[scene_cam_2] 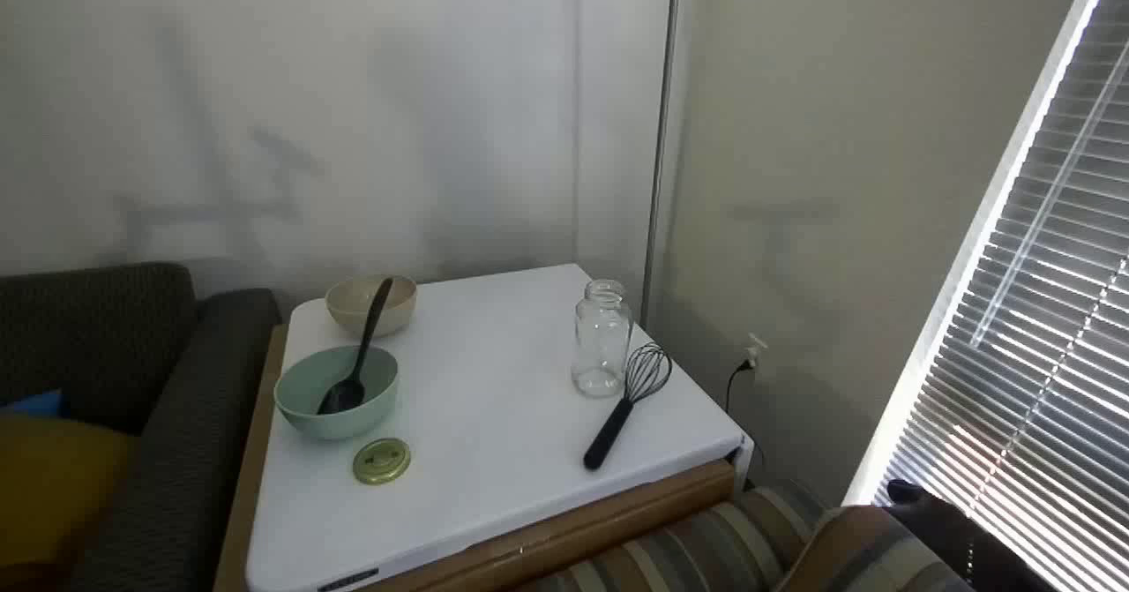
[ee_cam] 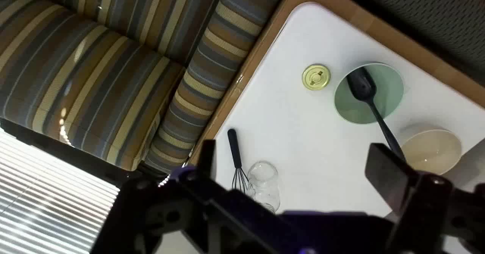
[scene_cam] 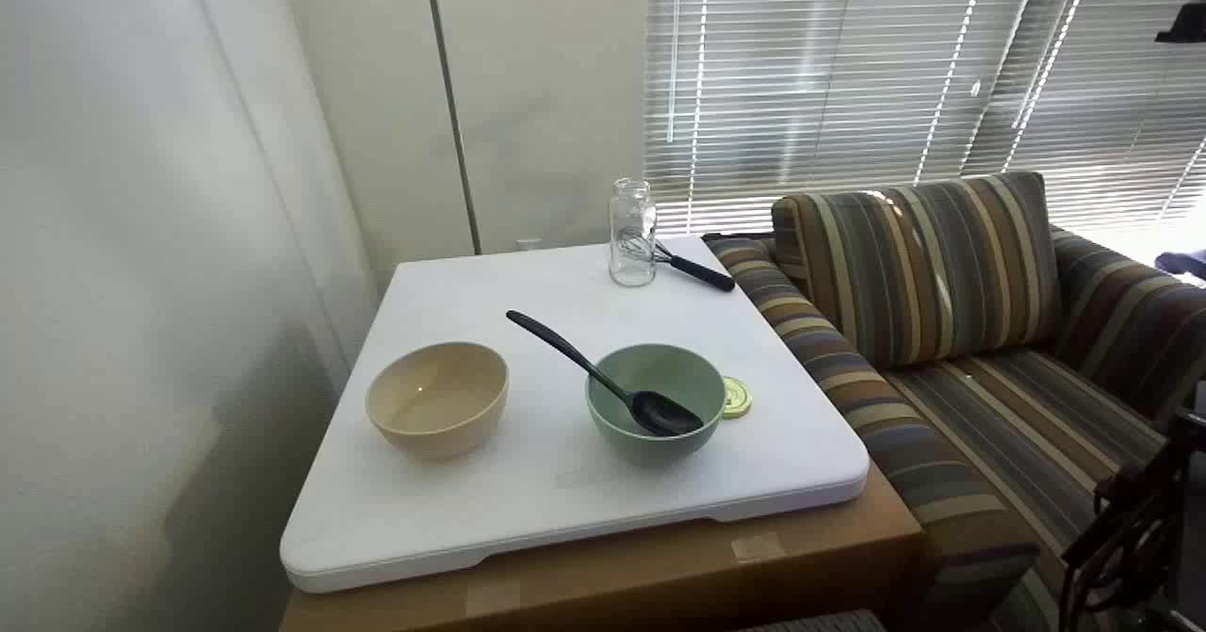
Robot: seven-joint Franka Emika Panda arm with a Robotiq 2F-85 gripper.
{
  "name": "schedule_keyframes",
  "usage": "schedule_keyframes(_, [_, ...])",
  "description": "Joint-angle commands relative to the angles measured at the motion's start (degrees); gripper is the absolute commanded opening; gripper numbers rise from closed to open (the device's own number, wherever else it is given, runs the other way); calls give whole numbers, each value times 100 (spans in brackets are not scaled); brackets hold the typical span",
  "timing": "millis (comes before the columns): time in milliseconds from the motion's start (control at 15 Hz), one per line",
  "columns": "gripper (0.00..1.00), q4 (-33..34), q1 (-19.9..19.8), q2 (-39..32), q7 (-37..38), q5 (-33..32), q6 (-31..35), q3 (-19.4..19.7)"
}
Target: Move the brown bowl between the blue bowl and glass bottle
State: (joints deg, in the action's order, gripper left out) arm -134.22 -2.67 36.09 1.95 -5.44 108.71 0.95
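Note:
The brown bowl, tan and upright, shows in both exterior views [scene_cam: 438,406] [scene_cam_2: 347,311] and at the right of the wrist view [ee_cam: 434,151], partly behind a finger. The blue bowl [scene_cam: 650,453] [scene_cam_2: 370,415] [ee_cam: 392,85] stands beside it, a short gap apart, with a black spoon [scene_cam: 664,415] leaning out toward the brown bowl's side. The clear glass bottle [scene_cam: 631,260] [scene_cam_2: 601,354] stands upright, apart from both bowls; its top is hidden by my gripper in the wrist view [ee_cam: 265,187]. My gripper [ee_cam: 293,148] is open and empty above the table, out of the exterior views.
A black-handled whisk [scene_cam: 702,274] [scene_cam_2: 607,438] [ee_cam: 235,148] lies against or close beside the bottle. A gold lid [scene_cam: 737,397] [scene_cam_2: 382,460] [ee_cam: 316,77] lies near the blue bowl. The white tabletop [scene_cam: 528,500] is bordered by a striped armchair [scene_cam: 829,359] and walls.

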Motion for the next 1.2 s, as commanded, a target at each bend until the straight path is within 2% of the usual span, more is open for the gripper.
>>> schedule_keyframes(0, [100,12,-2,-4,0,3,-12,-3])
schedule_keyframes(200, [100,367,43,-495,-96,38,-59,17])
schedule_keyframes(267, [100,69,5,-98,-4,6,-11,-4])
schedule_keyframes(600, [100,319,86,-616,-4,36,33,-53])
schedule_keyframes(1133, [100,682,395,-1949,341,-30,413,-593])
